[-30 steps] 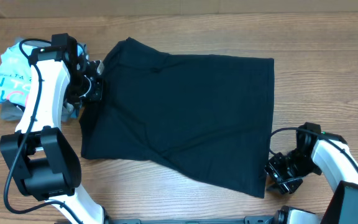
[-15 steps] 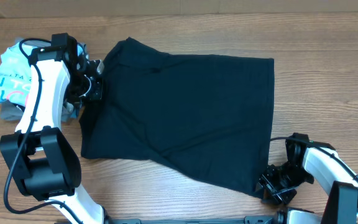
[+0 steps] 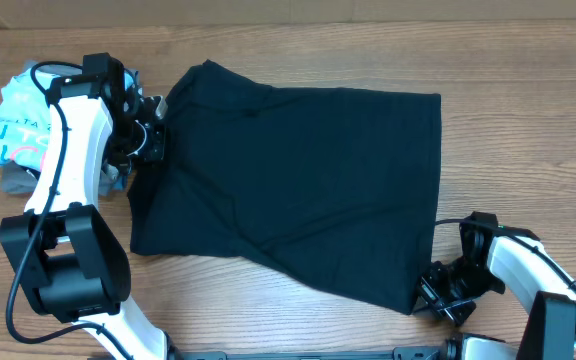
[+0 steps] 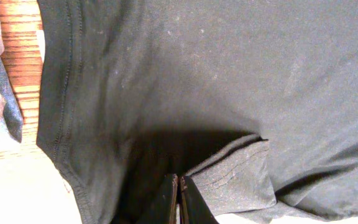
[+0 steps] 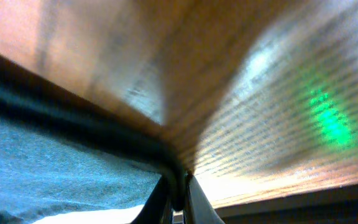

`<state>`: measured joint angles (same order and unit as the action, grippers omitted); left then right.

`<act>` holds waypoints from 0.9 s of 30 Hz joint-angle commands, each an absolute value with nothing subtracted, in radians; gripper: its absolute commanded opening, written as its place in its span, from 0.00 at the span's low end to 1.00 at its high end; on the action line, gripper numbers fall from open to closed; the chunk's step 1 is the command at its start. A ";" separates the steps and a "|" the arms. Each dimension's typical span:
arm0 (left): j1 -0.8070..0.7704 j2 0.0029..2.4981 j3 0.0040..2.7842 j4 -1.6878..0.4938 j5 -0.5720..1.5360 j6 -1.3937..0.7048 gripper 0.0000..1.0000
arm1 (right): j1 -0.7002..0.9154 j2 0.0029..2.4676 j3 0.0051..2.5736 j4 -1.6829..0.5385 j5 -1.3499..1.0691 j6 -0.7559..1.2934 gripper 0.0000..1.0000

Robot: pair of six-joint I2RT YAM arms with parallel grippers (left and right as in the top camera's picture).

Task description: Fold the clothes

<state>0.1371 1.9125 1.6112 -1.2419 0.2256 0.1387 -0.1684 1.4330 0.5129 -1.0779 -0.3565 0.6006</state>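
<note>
Overhead, black T-shirt (image 3: 288, 180) spread, left pincer (image 3: 158, 140) closed on its edge, right pincer (image 3: 424, 295) closed on hem corner, contact obscured.

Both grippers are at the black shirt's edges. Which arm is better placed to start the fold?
Right, probably: the right gripper is shut on the black T-shirt's near hem corner, free to lift. The left gripper pinches a side-edge fold.

Black T-shirt (image 3: 288, 190) lies mostly flat on the table, roughly rectangular, spread across the middle. Plain soft fabric with a few shallow wrinkles, hem stitching visible at the left edge; lower right corner reaches toward the near edge.
</note>
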 commanded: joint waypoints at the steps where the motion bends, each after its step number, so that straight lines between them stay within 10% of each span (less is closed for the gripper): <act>1: 0.132 1.915 1.636 -1.242 0.210 0.161 0.04 | -0.163 1.396 0.599 -1.106 -0.353 0.568 0.04; 11: 0.132 1.915 1.636 -1.247 0.192 0.162 0.04 | -0.165 1.357 0.895 -1.214 -0.358 0.543 0.04; 27: 0.130 1.915 1.636 -1.075 0.211 0.204 0.04 | -0.165 1.364 0.896 -0.778 -0.354 0.634 0.04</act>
<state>0.1371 1.9125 1.6112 -1.1179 0.2012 0.1741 -0.1680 1.3743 0.8772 -0.8089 -0.3618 0.6102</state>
